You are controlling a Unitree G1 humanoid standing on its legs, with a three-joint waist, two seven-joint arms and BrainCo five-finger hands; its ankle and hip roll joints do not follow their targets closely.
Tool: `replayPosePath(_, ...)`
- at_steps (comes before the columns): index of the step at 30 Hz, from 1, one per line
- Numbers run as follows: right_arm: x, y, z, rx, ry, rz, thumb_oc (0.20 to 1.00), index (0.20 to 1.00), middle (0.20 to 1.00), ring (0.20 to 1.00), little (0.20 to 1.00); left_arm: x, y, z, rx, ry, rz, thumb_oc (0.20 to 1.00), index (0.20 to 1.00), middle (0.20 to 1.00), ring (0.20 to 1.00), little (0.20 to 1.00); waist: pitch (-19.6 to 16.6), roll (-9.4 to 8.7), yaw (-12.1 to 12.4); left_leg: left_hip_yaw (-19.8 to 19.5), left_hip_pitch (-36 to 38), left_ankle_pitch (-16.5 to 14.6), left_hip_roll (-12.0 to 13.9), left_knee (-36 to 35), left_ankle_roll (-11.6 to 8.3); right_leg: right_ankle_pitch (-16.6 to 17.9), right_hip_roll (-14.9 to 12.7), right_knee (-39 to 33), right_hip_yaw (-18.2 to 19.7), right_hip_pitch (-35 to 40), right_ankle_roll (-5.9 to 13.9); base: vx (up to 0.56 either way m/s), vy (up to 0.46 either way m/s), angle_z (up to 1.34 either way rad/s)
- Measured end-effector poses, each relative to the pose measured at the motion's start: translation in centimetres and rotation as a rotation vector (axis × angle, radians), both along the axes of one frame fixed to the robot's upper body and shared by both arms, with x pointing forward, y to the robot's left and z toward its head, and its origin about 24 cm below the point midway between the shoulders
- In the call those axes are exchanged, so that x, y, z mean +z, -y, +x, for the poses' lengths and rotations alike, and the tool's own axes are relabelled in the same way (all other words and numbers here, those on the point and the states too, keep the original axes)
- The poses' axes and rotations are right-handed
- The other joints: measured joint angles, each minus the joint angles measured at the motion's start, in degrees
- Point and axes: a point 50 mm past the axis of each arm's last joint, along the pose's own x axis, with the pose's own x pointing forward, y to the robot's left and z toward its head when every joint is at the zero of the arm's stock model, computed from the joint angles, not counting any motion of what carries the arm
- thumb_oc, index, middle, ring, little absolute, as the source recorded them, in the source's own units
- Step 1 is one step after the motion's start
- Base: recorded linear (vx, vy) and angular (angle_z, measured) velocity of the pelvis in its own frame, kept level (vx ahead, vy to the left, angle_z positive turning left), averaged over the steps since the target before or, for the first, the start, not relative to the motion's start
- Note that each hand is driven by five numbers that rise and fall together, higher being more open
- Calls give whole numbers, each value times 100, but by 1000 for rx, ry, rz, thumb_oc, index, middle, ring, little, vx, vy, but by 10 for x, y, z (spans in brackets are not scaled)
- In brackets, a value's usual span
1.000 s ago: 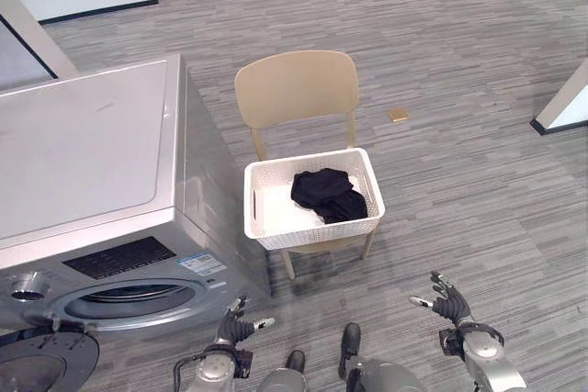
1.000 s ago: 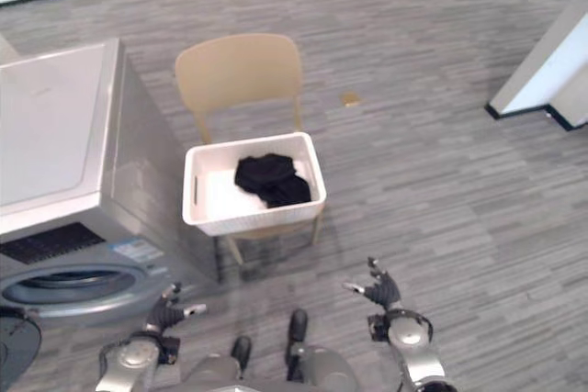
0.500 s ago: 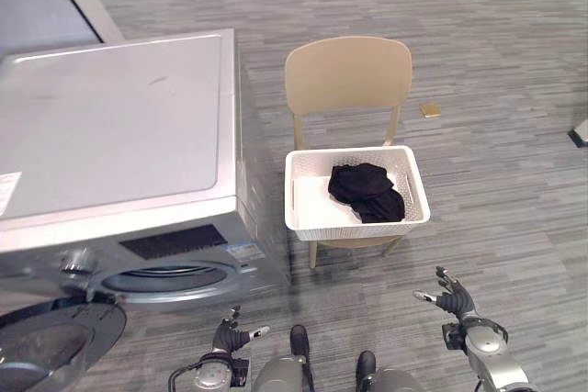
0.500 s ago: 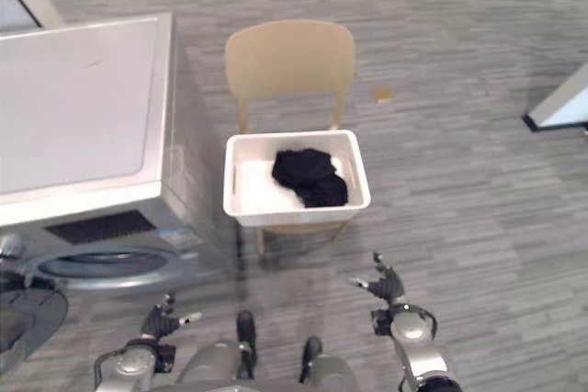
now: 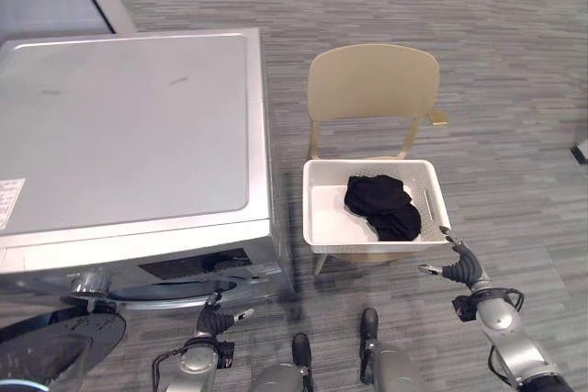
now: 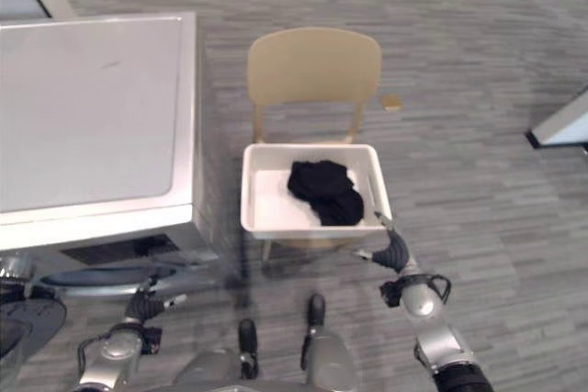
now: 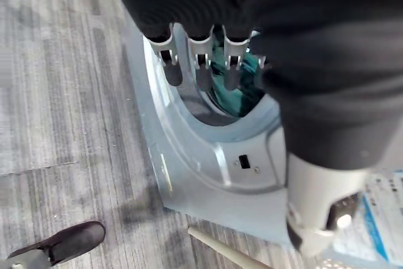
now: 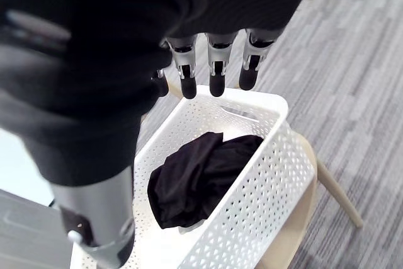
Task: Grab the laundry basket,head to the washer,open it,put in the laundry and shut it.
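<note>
White basket (image 5: 322, 227) w/ laundry (image 5: 381, 206) overhangs chair (image 5: 372, 89); my right hand (image 5: 462, 270), left hand (image 5: 213, 321) open, empty: clumsy grab may tip it.

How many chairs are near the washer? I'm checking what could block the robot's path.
1: a tan chair stands right beside the washing machine, with the white laundry basket resting on its seat. Others may lie out of view.

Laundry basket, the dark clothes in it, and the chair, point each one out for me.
laundry basket (image 5: 322, 213), left eye view, bare white floor inside.
dark clothes (image 5: 381, 207), left eye view, middle of the heap.
chair (image 5: 372, 89), left eye view, centre of the backrest.
</note>
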Motion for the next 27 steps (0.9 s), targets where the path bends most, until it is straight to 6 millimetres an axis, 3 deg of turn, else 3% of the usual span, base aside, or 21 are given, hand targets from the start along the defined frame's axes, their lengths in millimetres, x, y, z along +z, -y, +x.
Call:
replayPosePath(2,5,0,9,32,9,-59,1000,1000,1000,1000,1000,-5,-1,-13,5,-33,-3,1000,1000,1000,1000,1000,-7,12,128,6,-28,-47,108,16,-99,351,110,-300,-47,115,-82,58,-105,-13)
replayPosePath(5,17,1,27,87,27,-148,1000,1000,1000,1000,1000,-8,-2,-21,9,-57,-2,1000,1000,1000,1000,1000,-7,7,129,-72,-181,-26,225,59,-216,580,236,-712,-190,207,-150,0,-97,9)
replayPosePath(8,25,0,53,113,17,-218,1000,1000,1000,1000,1000,-4,7,-4,-40,-26,-8,1000,1000,1000,1000,1000,12,15,193,-273,-475,30,306,117,-321,755,365,-958,-350,118,-326,-46,-79,26)
replayPosePath(11,37,-5,78,132,35,-280,1000,1000,1000,1000,1000,1,15,10,-77,26,-15,1000,1000,1000,1000,1000,106,107,473,-315,-727,66,413,159,-391,827,417,-958,-480,-48,-420,-41,-46,12)
replayPosePath(12,53,-5,100,113,64,-331,1000,1000,1000,1000,1000,5,22,18,-109,60,-17,1000,1000,1000,1000,1000,194,152,490,-413,-944,99,401,182,-435,825,422,-958,-538,-251,-417,-23,-21,22)
replayPosePath(14,69,1,115,62,90,-367,1000,1000,1000,1000,1000,9,29,29,-139,88,-24,1000,1000,1000,1000,1000,379,224,496,-490,-1149,214,393,190,-454,896,413,-956,-623,-399,-486,-17,-8,33)
replayPosePath(15,75,2,122,45,96,-388,1000,1000,1000,1000,1000,10,31,32,-138,97,-26,1000,1000,1000,1000,1000,454,269,678,-590,-1276,240,397,183,-471,928,421,-958,-656,-516,-522,-10,-10,18)
replayPosePath(19,78,18,129,-43,58,-438,1000,1000,1000,1000,1000,11,35,36,-151,106,-22,1000,1000,1000,1000,1000,725,468,897,-770,-1397,335,401,94,-496,920,410,-958,-848,-573,-518,-5,-24,26)
replayPosePath(25,82,47,129,-220,3,-496,1000,1000,1000,1000,1000,20,55,54,-238,163,-15,1000,1000,1000,1000,1000,1019,739,1038,-1098,-1766,474,303,99,-478,924,315,-956,-1107,-777,-527,-25,-12,29)
replayPosePath(26,86,50,131,-249,5,-497,765,765,765,765,765,24,58,59,-247,185,-18,1000,1000,1000,1000,1000,1031,760,1070,-1112,-1850,509,285,80,-479,925,300,-956,-1129,-863,-528,-35,-23,23)
replayPosePath(27,90,51,132,-267,14,-499,200,200,200,200,200,27,60,62,-249,202,-25,1000,1000,1000,1000,1000,1046,781,1073,-1146,-1907,528,272,79,-476,925,295,-956,-1161,-905,-528,-25,-16,16)
